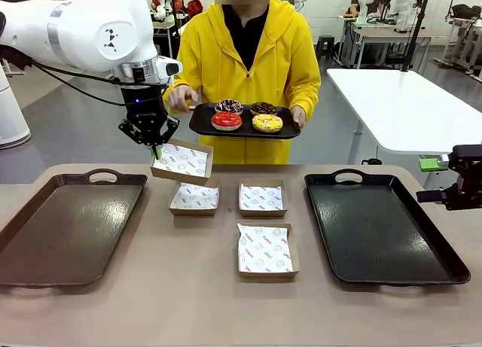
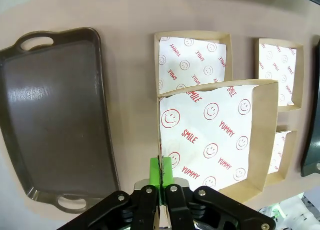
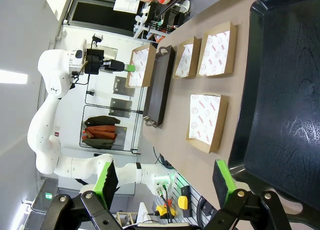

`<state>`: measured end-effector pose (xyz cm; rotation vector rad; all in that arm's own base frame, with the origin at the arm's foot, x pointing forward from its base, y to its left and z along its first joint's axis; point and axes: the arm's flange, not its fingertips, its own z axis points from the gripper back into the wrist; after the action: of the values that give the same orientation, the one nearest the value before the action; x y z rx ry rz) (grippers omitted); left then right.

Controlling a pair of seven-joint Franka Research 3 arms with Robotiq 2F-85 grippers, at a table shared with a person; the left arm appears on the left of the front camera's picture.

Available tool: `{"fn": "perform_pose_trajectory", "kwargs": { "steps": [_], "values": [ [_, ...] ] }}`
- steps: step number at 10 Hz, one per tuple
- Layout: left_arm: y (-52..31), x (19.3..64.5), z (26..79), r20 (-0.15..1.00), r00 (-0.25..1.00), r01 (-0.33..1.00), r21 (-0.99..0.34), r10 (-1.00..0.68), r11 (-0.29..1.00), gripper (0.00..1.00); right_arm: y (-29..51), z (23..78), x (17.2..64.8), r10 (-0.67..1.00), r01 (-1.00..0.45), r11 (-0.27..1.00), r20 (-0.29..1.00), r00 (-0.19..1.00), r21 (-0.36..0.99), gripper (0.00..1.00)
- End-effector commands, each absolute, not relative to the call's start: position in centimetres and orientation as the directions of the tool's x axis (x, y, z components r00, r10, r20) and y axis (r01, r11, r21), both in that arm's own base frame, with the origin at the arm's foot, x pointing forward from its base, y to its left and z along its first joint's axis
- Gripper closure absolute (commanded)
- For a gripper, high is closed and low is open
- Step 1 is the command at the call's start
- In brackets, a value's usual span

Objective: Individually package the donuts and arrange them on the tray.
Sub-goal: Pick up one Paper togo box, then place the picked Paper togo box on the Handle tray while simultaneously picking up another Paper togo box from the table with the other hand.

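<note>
Left pincer is clamped shut on the rim of a brown cardboard box lined w/ white smiley-print paper. It holds the box tilted, clear of the beige desk and above three more lined boxes lying flat. From the grip, the box hangs toward the robot's right and the far side, which is the way the donuts lie.

The four ring donuts (glossy red, yellow w/ sprinkles, two dark chocolate) sit on a black serving tray. A person in a yellow hoodie holds it in one hand past the far edge, just beyond the lifted box and approx. level w/ the pincer.

Right pincer stands wide open and empty over the black handled tray at the desk's right, well apart from the donuts. Left arm is far nearer, so the next move prob. means bringing the box's open face up beside the serving tray.
</note>
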<state>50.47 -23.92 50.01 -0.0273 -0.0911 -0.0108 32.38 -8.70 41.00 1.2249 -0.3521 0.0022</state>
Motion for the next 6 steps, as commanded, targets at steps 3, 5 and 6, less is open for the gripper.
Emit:
{"fn": "perform_pose_trajectory", "kwargs": {
  "steps": [3, 5, 6],
  "values": [
    [-24.16, 50.08, 50.14, 0.097, 0.995, 0.006, -0.025, -0.003, 1.0, 1.0, -8.65, 40.96, 32.53, -0.192, -0.201, 0.331, 0.274, 0.942, 0.922, 0.0],
    [-24.16, 50.08, 50.14, 0.097, 0.995, 0.006, -0.025, -0.003, 1.0, 1.0, -8.65, 40.96, 32.53, -0.192, -0.201, 0.331, 0.274, 0.942, 0.922, 0.0],
    [-24.16, 50.08, 50.14, 0.097, 0.995, 0.006, -0.025, -0.003, 1.0, 1.0, -8.65, 40.96, 32.53, -0.192, -0.201, 0.331, 0.274, 0.942, 0.922, 0.0]
  ]
}}
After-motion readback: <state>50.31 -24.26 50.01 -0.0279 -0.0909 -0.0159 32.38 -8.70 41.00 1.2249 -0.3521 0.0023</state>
